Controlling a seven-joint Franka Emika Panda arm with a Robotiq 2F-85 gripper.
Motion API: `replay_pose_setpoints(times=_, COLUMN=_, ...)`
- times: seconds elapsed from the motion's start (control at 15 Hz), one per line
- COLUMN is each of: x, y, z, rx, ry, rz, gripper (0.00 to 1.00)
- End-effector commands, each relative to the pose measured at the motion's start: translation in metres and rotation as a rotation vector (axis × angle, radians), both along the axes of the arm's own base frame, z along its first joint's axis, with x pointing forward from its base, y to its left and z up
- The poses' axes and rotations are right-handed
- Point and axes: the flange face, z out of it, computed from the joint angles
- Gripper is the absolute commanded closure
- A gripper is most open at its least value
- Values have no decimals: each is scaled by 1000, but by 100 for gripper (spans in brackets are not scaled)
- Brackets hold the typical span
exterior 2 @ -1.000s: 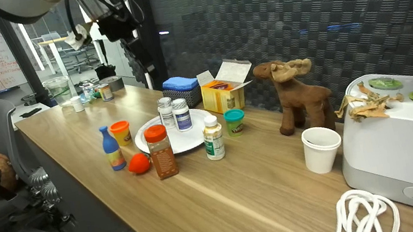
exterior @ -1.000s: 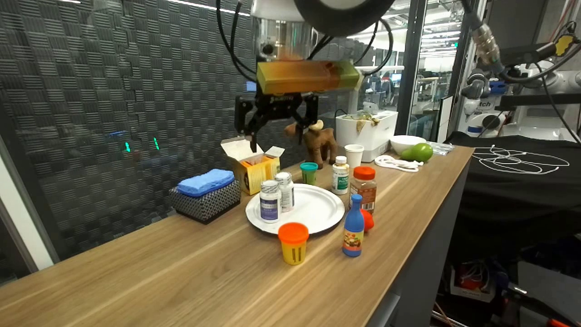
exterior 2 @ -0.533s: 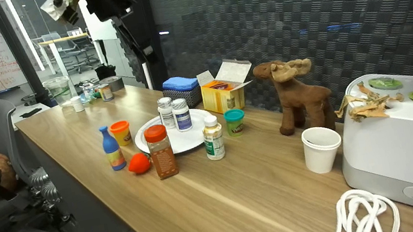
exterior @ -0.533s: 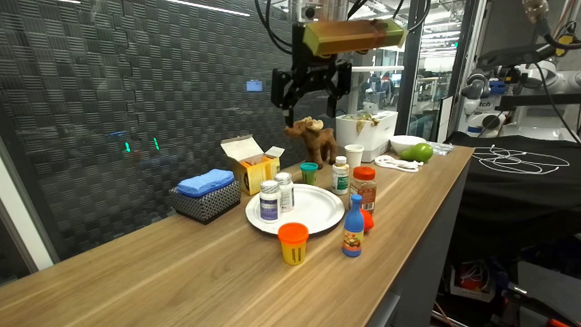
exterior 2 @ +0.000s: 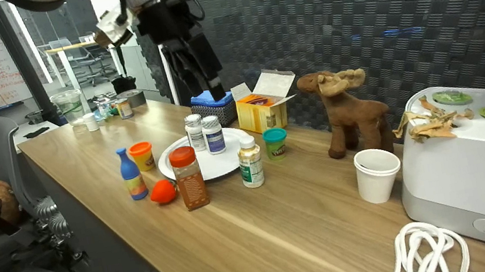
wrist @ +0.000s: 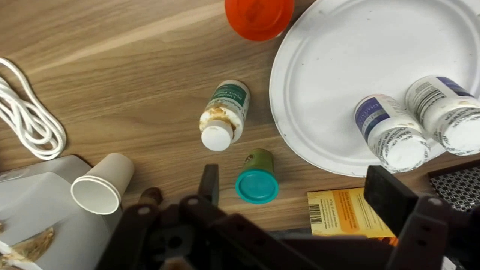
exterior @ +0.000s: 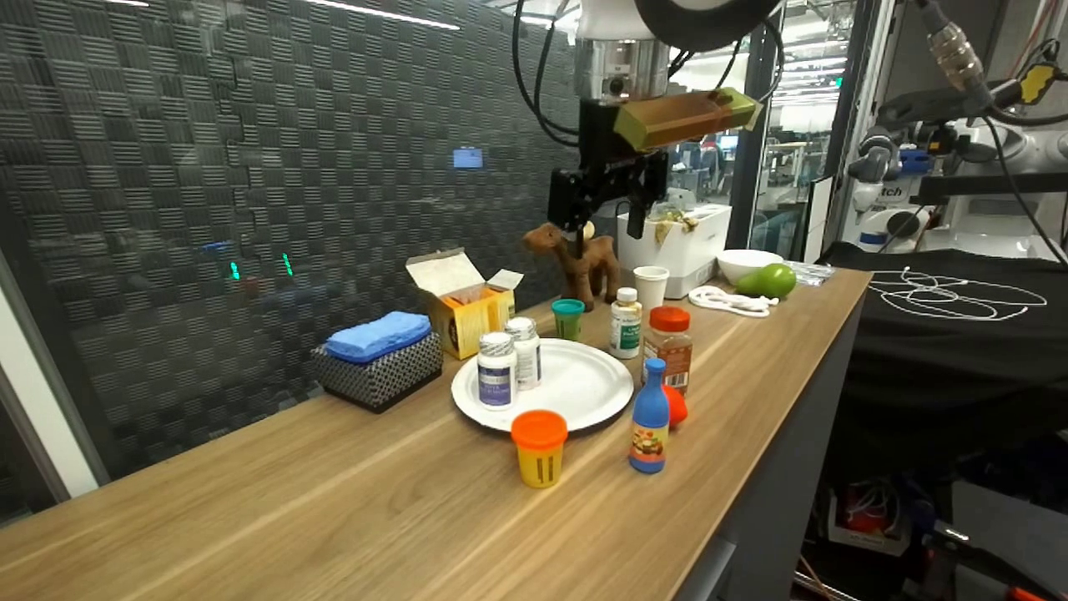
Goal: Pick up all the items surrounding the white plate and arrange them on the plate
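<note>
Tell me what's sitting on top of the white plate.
Two white bottles stand upright on the plate, close together. The patches of plate right beneath the bottles are covered, so nothing can be seen there.

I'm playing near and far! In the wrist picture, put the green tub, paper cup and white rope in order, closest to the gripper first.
1. Green tub: seen between the jaws of the open gripper.
2. Paper cup: left of the tub.
3. White rope: at the picture's left edge.
</note>
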Motion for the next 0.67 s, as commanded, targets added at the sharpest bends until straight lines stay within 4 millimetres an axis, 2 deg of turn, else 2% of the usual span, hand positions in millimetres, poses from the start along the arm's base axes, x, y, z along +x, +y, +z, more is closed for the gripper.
replay_pose_setpoints(times=0.0, x=22, y=-21, z=-15, rx=58, ry=-29, rz=65, gripper=0)
replay_pose_setpoints(times=0.2, x=39, y=-31, z=-34, rx=82, ry=-40, rz=92, gripper=0)
replay_pose_setpoints(times=0.6, x=69, y=-40, z=-67, rx=52, ry=-14, rz=133, gripper=0)
